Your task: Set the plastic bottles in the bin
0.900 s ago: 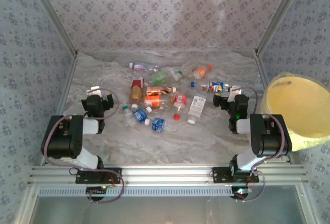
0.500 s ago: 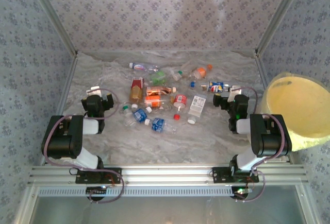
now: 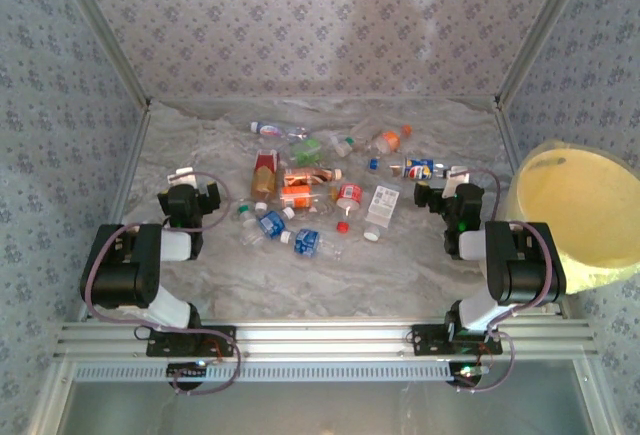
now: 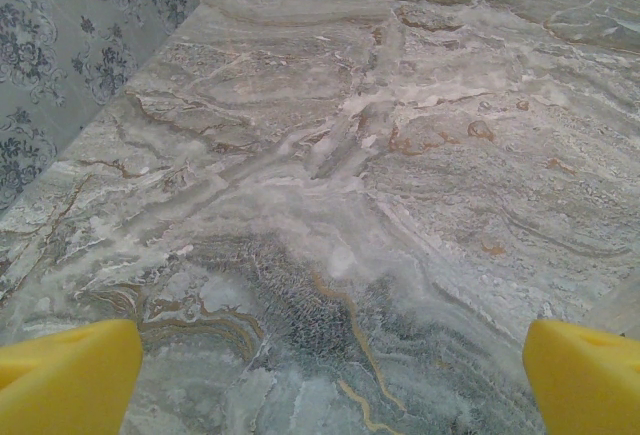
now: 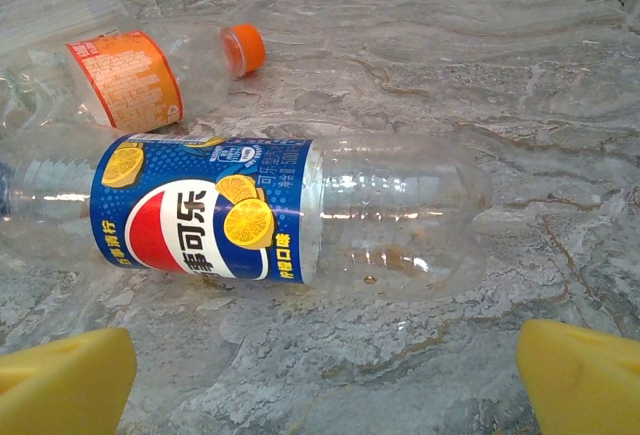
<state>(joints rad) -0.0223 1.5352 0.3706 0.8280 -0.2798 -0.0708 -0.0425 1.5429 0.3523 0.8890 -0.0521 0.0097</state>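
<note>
Marble-look table (image 3: 420, 275), bottles all over it
The plastic bottles (image 3: 300, 195) lie scattered on their sides across the middle and far half.

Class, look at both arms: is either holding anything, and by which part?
Nothing is held. The left gripper has its jaws open over the table; the right gripper, jaws open, faces a blue-labelled bottle.

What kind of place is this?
Probably a robot test cell: left arm and right arm mounted on an aluminium rail, patterned walls boxing in a marbled table, bottles strewn near a bin.
</note>
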